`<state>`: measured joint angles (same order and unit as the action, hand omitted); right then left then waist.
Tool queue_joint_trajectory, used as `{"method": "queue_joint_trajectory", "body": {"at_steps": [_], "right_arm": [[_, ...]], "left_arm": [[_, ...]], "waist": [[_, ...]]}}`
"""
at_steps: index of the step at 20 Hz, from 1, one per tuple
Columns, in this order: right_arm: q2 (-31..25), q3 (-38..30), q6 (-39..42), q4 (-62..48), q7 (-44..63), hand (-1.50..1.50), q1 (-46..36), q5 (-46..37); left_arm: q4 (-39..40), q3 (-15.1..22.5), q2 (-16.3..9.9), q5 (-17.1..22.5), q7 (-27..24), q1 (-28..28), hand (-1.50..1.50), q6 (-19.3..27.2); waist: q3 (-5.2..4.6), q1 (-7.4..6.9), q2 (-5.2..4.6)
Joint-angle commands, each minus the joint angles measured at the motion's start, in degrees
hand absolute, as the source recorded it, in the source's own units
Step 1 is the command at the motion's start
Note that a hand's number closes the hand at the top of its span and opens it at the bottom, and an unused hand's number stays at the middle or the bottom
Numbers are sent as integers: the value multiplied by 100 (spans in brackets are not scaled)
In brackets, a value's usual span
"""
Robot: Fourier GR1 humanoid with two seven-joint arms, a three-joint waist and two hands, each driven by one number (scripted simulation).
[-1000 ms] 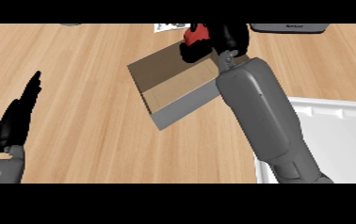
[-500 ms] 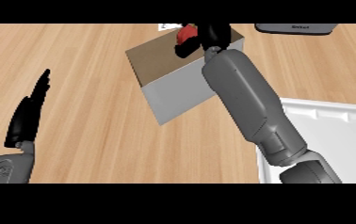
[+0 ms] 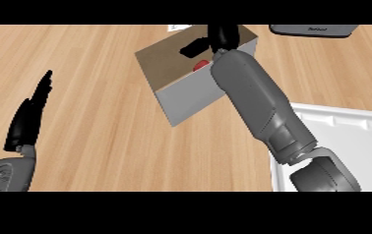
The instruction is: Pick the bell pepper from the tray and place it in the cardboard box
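The wooden table point(image 3: 94, 130) fills the view, and the open cardboard box point(image 3: 190, 93) sits on it at the far middle, turned at an angle, its grey near wall facing the robot. A white tray point(image 3: 341, 125) lies at the near right edge, well apart from the box; the part of it that shows carries nothing. A dark flat object point(image 3: 314, 30) lies at the far right edge of the table.

The right forearm reaches from the near right across the box's right side, and the right hand point(image 3: 220, 36) hangs over the box's opening. Its fingers look relaxed and parted, with one dark digit point(image 3: 193, 48) sticking out to the left, and they do not seem to wrap anything. Just below the hand, a small patch of red shows inside the box: the bell pepper point(image 3: 201, 65), mostly hidden by the box's near wall. Whether the hand touches it cannot be told.

The left hand point(image 3: 29, 115) rests at the near left edge, fingers straight and pointing up.

By this layout the task looks nearly finished: the pepper is off the tray and inside the box, with only the release to confirm and the arm to draw clear.
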<state>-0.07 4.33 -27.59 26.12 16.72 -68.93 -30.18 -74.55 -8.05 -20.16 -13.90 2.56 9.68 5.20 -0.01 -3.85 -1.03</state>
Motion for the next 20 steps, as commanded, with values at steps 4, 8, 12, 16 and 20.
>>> {"method": "queue_joint_trajectory", "body": {"at_steps": [4,8,12,16,20], "right_arm": [[7,-430,-1099,-8,-1134,-150,38,538],[-157,-1003,-886,443,-1660,-150,284,1019],[-397,-1110,-401,1160,-2008,-150,787,1329],[-859,-1133,50,2024,-1576,-150,1316,1491],[-1076,-959,206,3162,-1196,-150,2419,1479]], "left_arm": [[-218,0,5,22,96,-67,0,-66],[-605,-85,-31,41,428,-278,0,-40],[-178,-301,-103,109,-21,-519,0,-93],[-555,-297,-94,79,475,-428,0,-76],[-192,-350,26,-2,-24,-623,0,91]], "waist": [[5,56,12],[10,230,68],[3,374,107],[4,472,143],[-2,580,175]]}}
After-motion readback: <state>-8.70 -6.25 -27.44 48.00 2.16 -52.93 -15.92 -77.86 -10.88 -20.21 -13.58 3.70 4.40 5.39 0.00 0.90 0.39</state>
